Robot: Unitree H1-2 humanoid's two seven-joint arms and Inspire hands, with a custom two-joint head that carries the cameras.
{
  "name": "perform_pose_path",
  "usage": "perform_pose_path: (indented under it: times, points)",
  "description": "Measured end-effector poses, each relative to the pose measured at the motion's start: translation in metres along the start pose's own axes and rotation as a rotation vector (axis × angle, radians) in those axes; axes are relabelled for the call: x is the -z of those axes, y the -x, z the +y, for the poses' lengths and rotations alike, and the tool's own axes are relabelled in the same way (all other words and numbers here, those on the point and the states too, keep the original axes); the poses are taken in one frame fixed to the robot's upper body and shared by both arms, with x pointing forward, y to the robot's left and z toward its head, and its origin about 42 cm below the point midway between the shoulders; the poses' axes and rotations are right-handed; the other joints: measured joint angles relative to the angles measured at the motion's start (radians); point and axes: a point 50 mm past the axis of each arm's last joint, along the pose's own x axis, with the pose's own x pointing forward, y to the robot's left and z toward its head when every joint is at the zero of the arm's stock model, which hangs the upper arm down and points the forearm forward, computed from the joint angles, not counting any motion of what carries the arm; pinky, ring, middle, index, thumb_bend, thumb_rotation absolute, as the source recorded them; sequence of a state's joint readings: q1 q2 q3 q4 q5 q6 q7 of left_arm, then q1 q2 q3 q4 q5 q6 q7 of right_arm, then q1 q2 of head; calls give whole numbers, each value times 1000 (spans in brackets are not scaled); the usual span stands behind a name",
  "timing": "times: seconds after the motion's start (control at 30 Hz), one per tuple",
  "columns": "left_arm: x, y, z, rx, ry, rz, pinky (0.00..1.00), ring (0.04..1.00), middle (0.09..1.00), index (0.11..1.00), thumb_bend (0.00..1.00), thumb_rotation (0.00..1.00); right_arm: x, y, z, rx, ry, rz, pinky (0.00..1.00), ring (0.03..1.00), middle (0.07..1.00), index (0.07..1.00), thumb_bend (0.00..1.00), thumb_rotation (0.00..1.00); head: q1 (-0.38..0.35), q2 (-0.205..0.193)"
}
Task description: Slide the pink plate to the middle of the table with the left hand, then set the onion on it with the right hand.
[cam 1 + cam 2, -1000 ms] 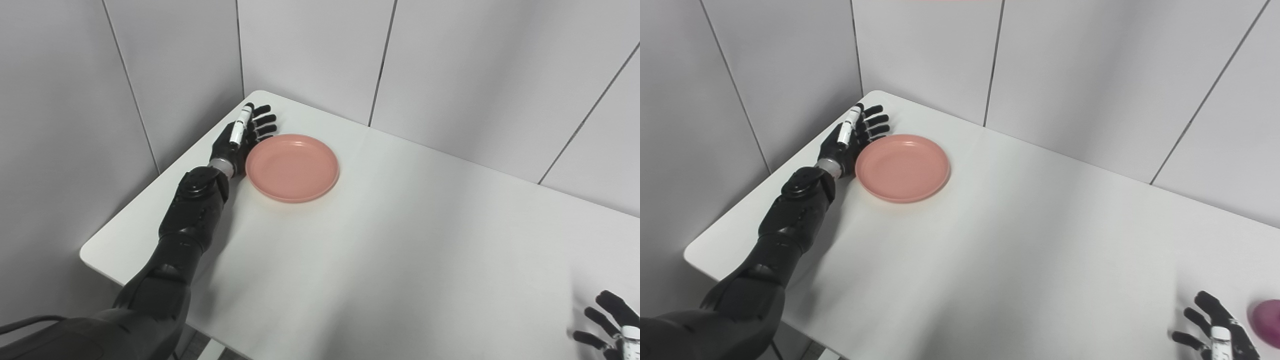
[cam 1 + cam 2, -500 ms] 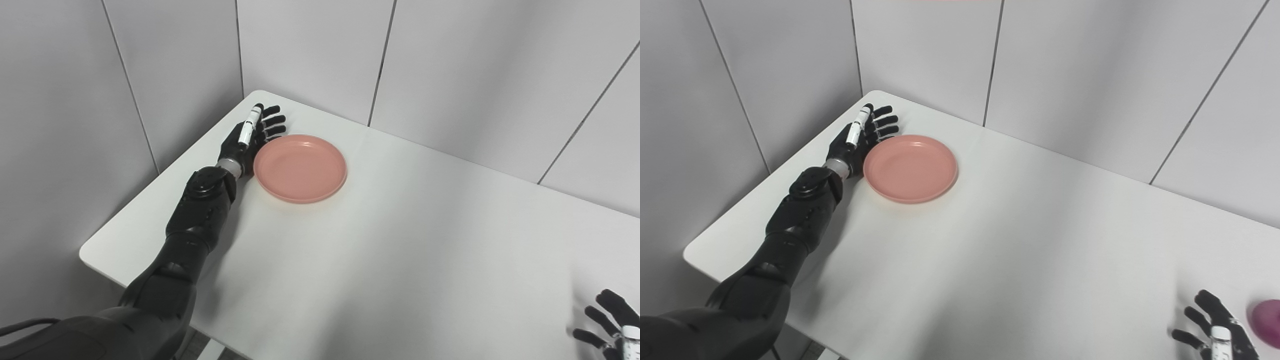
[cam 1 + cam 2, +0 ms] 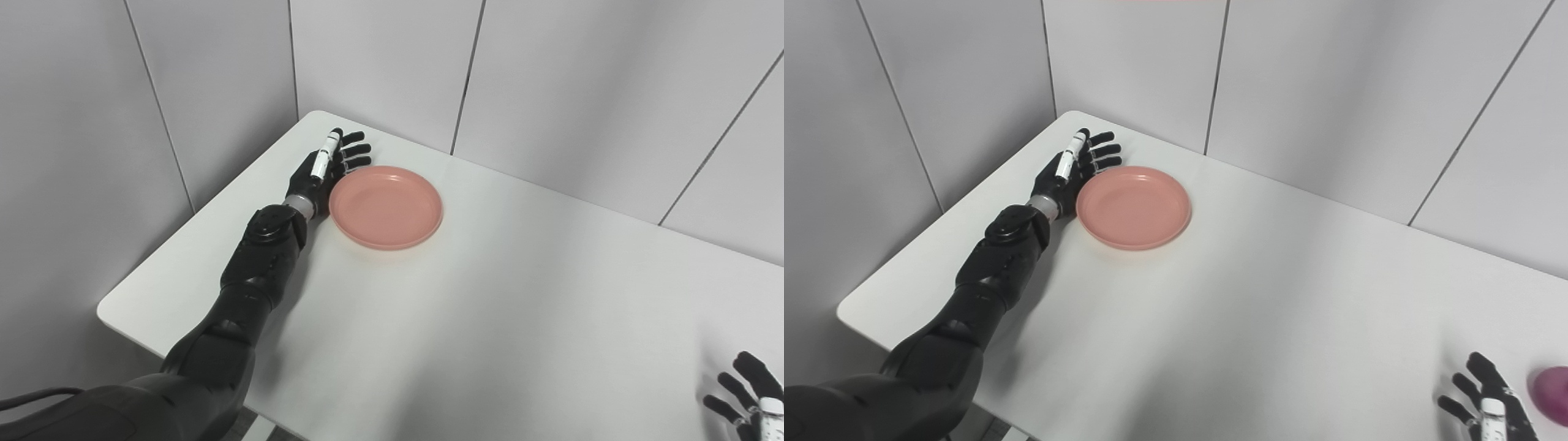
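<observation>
One white table fills the room's corner, and on it sits one pink plate, well toward the far left and not yet at the middle. It looks like a light, stiff plastic dish with a low raised rim, so I'd expect it to glide easily on that smooth top; pushing flat against the rim's outer edge seems the sensible way to move it, with no need to lift. Push too fast and it could skate ahead of the palm.

The left hand lies on its side against the plate's left edge, fingers straight and spread a little, grasping nothing, simply pressed against the rim like a paddle.

The right hand waits at the near right corner, only partly in view, its fingers fanned apart and empty.

Just beside it, cut off by the frame, is one purple onion. It looks round and firm with a slick skin, likely to roll, so I'd wrap the fingers around its widest part.
</observation>
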State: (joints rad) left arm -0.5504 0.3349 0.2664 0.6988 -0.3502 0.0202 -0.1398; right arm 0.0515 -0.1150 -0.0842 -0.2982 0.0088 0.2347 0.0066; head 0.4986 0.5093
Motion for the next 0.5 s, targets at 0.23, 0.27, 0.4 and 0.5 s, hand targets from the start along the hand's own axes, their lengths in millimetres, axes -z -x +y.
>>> perform_pose_path:
  times: [0.23,0.27,0.4,0.5]
  points:
    - [0,0,-3,16,-9,4,740,773,783,757,319,1000,0,1,4,-6,14,14,872,901,922,895,311,938,-20,2]
    - [0,0,-4,17,-10,5,738,774,783,760,318,1000,0,1,4,-6,14,14,948,933,948,922,274,975,-29,2]
    - [1,0,-7,28,-13,8,743,785,796,780,322,1000,0,1,6,-15,13,15,997,987,992,972,204,999,-31,2]
    - [2,-1,-9,39,-27,12,746,784,794,772,335,1000,5,-1,6,-21,-1,30,1000,999,1000,995,119,1000,-28,-2]
